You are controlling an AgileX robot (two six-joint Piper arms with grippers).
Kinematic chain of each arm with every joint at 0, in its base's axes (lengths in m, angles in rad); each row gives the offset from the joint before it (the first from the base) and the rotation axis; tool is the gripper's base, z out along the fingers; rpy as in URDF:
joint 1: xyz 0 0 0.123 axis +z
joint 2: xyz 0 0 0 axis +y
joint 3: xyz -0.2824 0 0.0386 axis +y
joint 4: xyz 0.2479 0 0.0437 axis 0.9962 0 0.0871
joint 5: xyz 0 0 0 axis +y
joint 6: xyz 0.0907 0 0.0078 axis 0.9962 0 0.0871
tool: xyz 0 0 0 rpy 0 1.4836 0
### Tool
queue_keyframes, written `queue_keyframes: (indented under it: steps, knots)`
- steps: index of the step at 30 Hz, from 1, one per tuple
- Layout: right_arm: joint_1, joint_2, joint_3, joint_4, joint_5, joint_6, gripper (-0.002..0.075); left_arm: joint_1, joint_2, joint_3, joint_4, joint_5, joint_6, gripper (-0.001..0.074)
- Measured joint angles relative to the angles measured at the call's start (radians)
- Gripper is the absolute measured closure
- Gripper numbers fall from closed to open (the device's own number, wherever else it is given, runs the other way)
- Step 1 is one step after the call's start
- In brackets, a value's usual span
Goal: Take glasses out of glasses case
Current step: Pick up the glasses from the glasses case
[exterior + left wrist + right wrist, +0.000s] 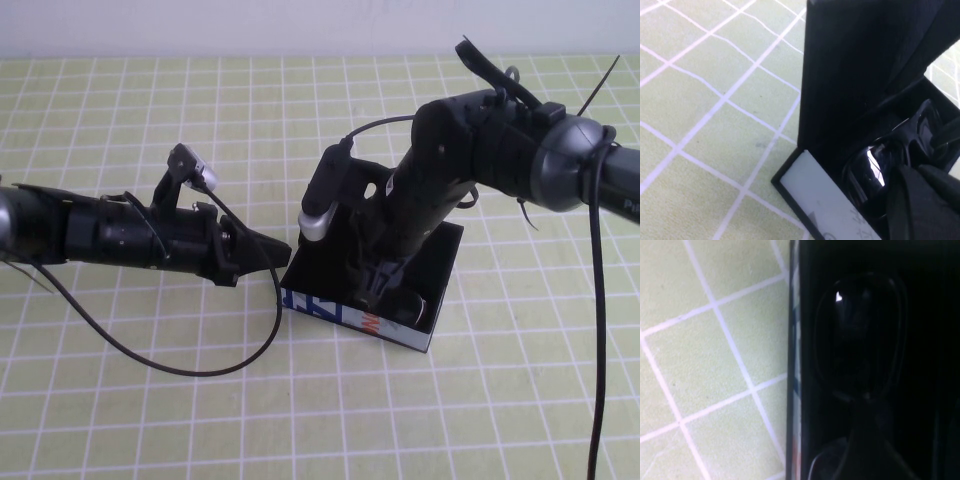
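The glasses case [340,312] stands open at mid-table, its printed front side facing me and its lid [850,75] raised. The black glasses [418,306] lie inside it. They also show in the left wrist view [875,165], and one lens shows in the right wrist view [855,335]. My right gripper [377,285] reaches down into the case, right over the glasses [865,435]. My left gripper [272,250] looks shut, with its tip against the case's left end [920,200].
A green checked cloth [150,420] covers the table. The left arm's cable [200,372] loops on the cloth to the left of the case. The right arm [560,160] and its cable cross the right side.
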Motion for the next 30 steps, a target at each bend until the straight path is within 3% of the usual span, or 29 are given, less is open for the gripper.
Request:
queue_keyframes:
  steps: [30]
  knots:
    - [0.0, 0.057, -0.004, 0.009, 0.013, -0.023, 0.041, 0.0, 0.0, 0.0, 0.002, 0.0, 0.0, 0.0739]
